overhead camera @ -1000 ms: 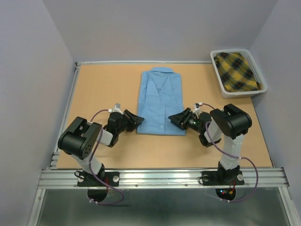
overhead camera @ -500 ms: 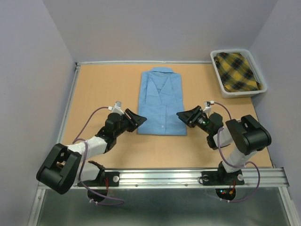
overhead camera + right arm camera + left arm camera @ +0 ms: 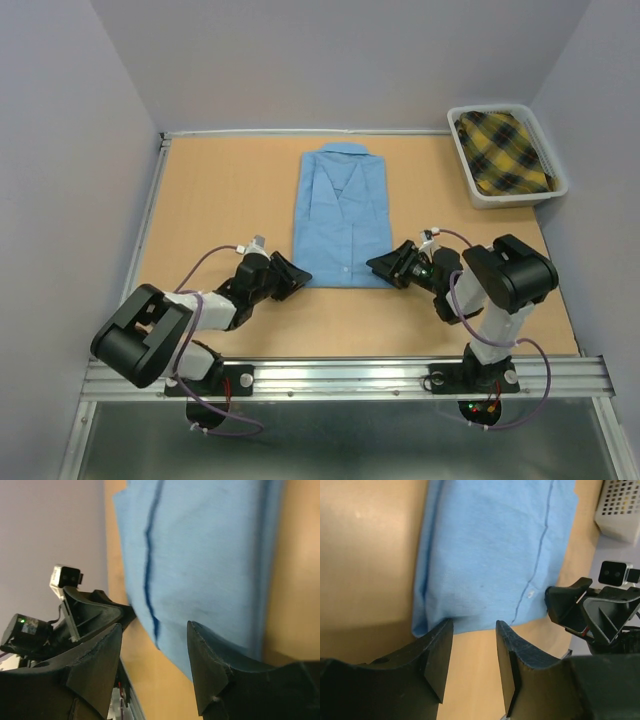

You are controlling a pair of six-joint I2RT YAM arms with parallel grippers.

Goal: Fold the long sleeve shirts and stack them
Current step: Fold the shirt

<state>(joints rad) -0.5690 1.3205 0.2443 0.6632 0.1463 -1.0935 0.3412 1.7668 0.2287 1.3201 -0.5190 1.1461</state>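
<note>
A light blue long sleeve shirt (image 3: pixel 343 214) lies folded into a rectangle on the tan table, collar at the far end. My left gripper (image 3: pixel 298 276) is open and empty, low at the shirt's near left corner; the left wrist view shows the shirt (image 3: pixel 490 550) just beyond my open left gripper (image 3: pixel 472 635). My right gripper (image 3: pixel 382 267) is open and empty at the near right corner; the right wrist view shows the shirt's hem (image 3: pixel 200 565) between and beyond my right gripper (image 3: pixel 155 640). The two grippers face each other across the near hem.
A white bin (image 3: pixel 507 155) at the back right holds a yellow and black plaid garment (image 3: pixel 505 150). The bin corner also shows in the left wrist view (image 3: pixel 620 507). Walls close in the table on three sides. A metal rail (image 3: pixel 340 378) runs along the near edge.
Both grippers have shifted slightly toward the near edge, still near the shirt's near corners. The shirt has not moved.
</note>
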